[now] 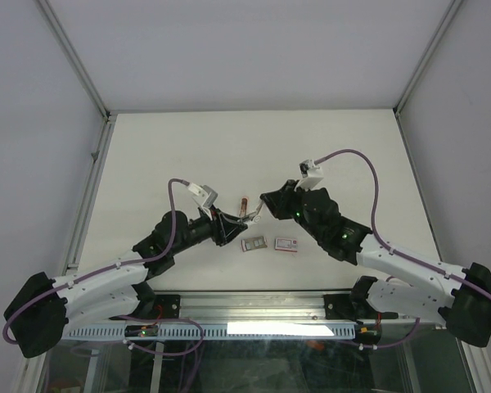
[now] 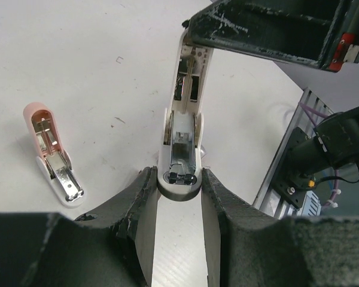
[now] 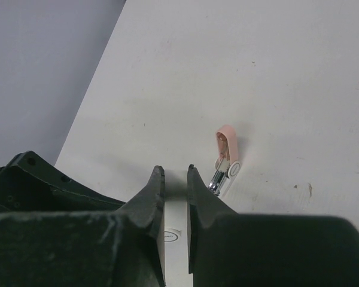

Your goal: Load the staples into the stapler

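A white stapler (image 1: 252, 216) is held open between both grippers above the table. My left gripper (image 1: 229, 225) is shut on its base end; in the left wrist view (image 2: 178, 173) the open staple channel (image 2: 182, 143) faces up. My right gripper (image 1: 263, 206) is shut on the stapler's white top arm (image 3: 176, 230) and shows at the top of the left wrist view (image 2: 257, 27). The staples' white box with a red label (image 1: 286, 243) and its grey tray (image 1: 253, 243) lie on the table just in front of the grippers, out of the right wrist view.
A small pink stapler (image 1: 244, 202) lies open on the table beside the grippers; it also shows in the left wrist view (image 2: 51, 152) and the right wrist view (image 3: 225, 156). The table's near metal rail (image 1: 245, 307) runs along the front.
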You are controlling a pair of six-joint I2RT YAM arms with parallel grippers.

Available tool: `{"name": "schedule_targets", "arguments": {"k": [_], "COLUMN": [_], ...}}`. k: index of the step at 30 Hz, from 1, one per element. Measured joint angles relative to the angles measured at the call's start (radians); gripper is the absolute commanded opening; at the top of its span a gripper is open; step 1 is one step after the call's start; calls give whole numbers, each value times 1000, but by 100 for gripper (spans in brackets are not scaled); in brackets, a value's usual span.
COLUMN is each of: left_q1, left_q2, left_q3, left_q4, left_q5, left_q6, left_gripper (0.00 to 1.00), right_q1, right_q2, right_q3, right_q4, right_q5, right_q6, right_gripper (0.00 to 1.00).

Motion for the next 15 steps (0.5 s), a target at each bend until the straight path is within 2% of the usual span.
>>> {"name": "schedule_targets", "arguments": {"k": [2, 4, 9, 12, 15], "left_q1": [0, 0, 1, 3, 2], "left_q2": [10, 21, 28, 18, -16], "left_q3": [-5, -8, -16, -50, -84], "left_q4": [11, 21, 31, -3, -45], "left_q5": [5, 6, 4, -3, -6], "left_q6": [-2, -8, -25, -33, -46], "left_gripper": [17, 23, 52, 71, 81], "right_q1": [-1, -4, -8, -36, -49], "right_q2": [-9, -15, -34, -50, -53], "right_q3": [0, -4, -18, -36, -60], "right_q4": [2, 3, 16, 40, 69], "right_q5": [4, 5, 14, 86, 135], "right_q6": [0, 0, -17, -75, -127], "right_gripper": [0, 0, 0, 0, 0]}}
